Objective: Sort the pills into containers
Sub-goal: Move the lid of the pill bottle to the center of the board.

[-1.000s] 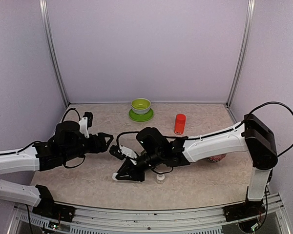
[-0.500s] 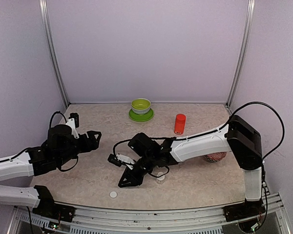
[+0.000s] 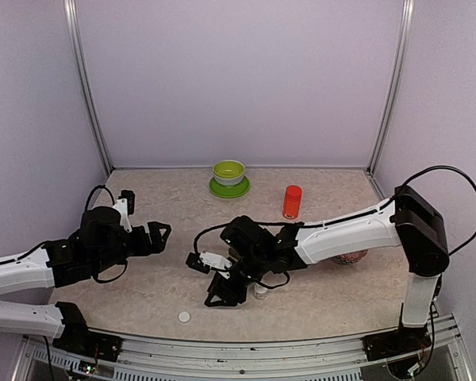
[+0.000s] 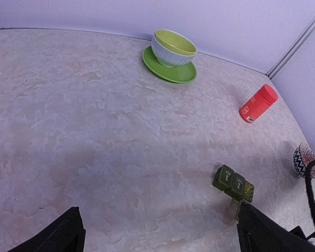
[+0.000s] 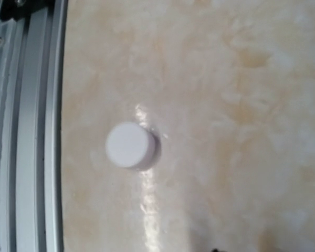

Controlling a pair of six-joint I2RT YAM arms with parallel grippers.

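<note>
Nearest, just beside the metal rail (image 5: 26, 126) at the front edge: one round white bottle cap, flat on the table (image 3: 143, 294), touching nothing. Just beyond it and to the right: right gripper (image 3: 216, 298), angled down toward the table; about half open. Close by that arm, hidden from above but plain from the left wrist: containers (image 4: 233, 182), a dark green lidded strip resting on the table. Off to the left: left gripper (image 3: 163, 232), fingers spread wide over bare table. Farther right: patterned bowl (image 4: 303, 159). Beyond: red bottle (image 3: 292, 202), upright. Farthest, near the back wall: lime-green bowl (image 3: 228, 172) on its saucer.
</note>
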